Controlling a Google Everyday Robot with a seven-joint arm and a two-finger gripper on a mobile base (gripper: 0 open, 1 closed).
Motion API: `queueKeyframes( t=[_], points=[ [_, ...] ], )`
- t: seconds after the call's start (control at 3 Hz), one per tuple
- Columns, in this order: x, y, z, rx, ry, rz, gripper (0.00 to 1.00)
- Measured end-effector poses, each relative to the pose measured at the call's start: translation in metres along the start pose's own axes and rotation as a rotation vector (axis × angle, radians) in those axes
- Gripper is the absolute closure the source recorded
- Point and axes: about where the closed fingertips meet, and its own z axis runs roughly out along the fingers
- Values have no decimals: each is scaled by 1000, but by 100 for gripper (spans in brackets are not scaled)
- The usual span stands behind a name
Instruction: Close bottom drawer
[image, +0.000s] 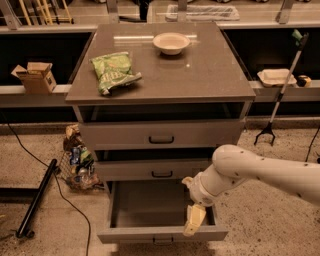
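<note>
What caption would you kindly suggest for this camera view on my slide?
The gripper hangs over the front panel of the open bottom drawer.

One high front view down onto cabinet (210, 75), hand (193, 225) at bottom drawer (130, 234)
</note>
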Motion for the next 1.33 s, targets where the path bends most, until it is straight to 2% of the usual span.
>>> queueKeyframes(
  t=[0.33, 0.67, 1.0, 1.33],
  points=[
    [35, -25, 56, -13, 0, -16, 0],
    [65, -39, 127, -67, -53, -25, 0],
    [65, -39, 126, -66, -53, -25, 0],
    [96, -37, 153, -118, -8, 3, 0]
  ],
)
